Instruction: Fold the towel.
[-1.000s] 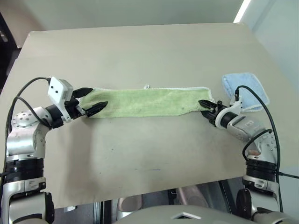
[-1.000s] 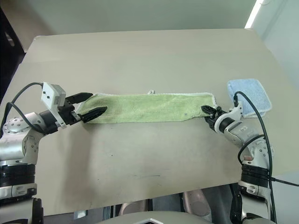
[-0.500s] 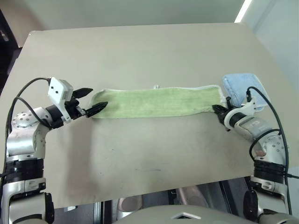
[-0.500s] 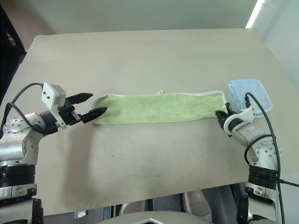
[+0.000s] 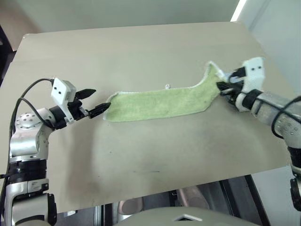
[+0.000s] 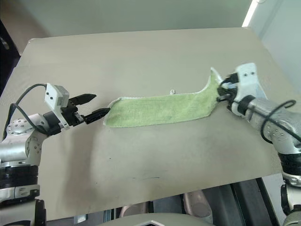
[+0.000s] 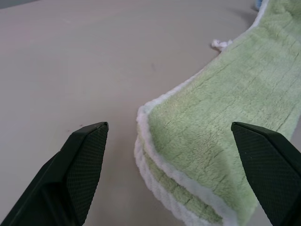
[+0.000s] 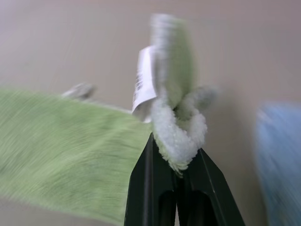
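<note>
Black fingers of the right gripper (image 8: pixel 176 176) are pinched tight on the right end of the towel (image 5: pixel 160 103), with a bunched fold of green terry and a white label squeezed up between them. That end is lifted off the table (image 5: pixel 141 56) and stands up in a curve, while the rest of the towel lies flat across the middle of the tabletop as a long green strip. Its left end sits doubled, showing stacked layers with a white stitched edge in the left wrist view. A small white loop (image 5: pixel 167 86) pokes out from the far long edge of the towel, near the middle.

Left gripper (image 5: pixel 95 101) hangs just off the left end of the towel with its fingers spread wide and nothing between them. One fingertip reaches right up to the folded left end; I cannot tell whether it touches. The other fingertip is over bare table on the far side.

A pale blue cloth (image 8: pixel 280 160) lies beside the raised end, seen from the right wrist, blurred
</note>
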`<state>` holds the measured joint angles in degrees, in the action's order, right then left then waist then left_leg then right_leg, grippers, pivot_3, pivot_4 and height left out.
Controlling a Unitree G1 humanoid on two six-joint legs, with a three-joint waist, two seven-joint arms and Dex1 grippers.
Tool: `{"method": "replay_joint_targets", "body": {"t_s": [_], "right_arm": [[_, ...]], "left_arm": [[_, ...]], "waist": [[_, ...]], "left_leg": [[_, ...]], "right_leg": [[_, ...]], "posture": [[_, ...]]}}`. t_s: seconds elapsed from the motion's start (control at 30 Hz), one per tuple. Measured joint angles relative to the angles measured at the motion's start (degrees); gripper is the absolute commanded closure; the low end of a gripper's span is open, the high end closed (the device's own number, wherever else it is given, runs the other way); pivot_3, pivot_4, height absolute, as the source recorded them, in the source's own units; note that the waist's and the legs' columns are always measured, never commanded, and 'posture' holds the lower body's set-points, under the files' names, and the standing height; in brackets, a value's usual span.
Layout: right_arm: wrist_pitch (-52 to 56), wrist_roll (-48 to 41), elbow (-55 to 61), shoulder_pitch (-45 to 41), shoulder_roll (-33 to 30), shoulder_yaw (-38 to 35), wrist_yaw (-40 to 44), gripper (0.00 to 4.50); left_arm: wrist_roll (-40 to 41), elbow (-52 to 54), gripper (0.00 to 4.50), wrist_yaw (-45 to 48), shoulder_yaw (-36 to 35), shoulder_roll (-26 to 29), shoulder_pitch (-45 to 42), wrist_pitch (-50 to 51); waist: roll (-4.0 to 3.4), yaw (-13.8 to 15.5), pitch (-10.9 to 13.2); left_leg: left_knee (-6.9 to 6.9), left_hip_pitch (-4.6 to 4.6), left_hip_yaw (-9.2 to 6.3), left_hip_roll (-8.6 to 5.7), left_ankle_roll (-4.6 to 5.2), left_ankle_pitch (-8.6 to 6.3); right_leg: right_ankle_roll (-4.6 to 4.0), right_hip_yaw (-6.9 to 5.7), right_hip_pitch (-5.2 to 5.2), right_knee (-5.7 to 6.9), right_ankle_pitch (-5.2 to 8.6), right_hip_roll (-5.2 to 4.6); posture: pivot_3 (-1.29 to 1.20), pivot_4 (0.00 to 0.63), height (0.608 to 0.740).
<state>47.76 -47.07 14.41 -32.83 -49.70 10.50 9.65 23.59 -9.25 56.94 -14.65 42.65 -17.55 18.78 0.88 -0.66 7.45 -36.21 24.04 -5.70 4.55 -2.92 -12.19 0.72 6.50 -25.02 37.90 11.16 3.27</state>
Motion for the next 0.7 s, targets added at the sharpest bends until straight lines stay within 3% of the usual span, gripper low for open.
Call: {"method": "replay_joint_targets", "body": {"t_s": [0.33, 0.7], "right_arm": [[-1.7, 22.4, -6.0, -9.5, 10.8, 20.1, 16.3, 4.49], [-2.7, 32.8, -10.8, -10.8, 18.6, 21.3, 21.9, 4.49]], "left_arm": [[0.0, 0.6, 0.00, -0.9, 0.1, -1.2, 0.4, 0.1], [0.1, 2.6, 0.00, -2.1, -0.2, -1.3, 1.7, 0.9]], "waist": [[0.00, 0.2, 0.0], [0.01, 0.2, 0.0]], "left_leg": [[0.01, -0.02, -0.17, 0.57, 0.02, 0.01], [0.00, -0.04, 0.06, 1.08, 0.00, 0.02]], "right_leg": [[-0.38, -0.06, -0.17, 0.04, -0.16, 0.37], [-1.02, -0.10, -0.26, 0.11, 0.00, 0.48]], "posture": [[0.00, 0.150, 0.740], [0.00, 0.150, 0.740]]}}
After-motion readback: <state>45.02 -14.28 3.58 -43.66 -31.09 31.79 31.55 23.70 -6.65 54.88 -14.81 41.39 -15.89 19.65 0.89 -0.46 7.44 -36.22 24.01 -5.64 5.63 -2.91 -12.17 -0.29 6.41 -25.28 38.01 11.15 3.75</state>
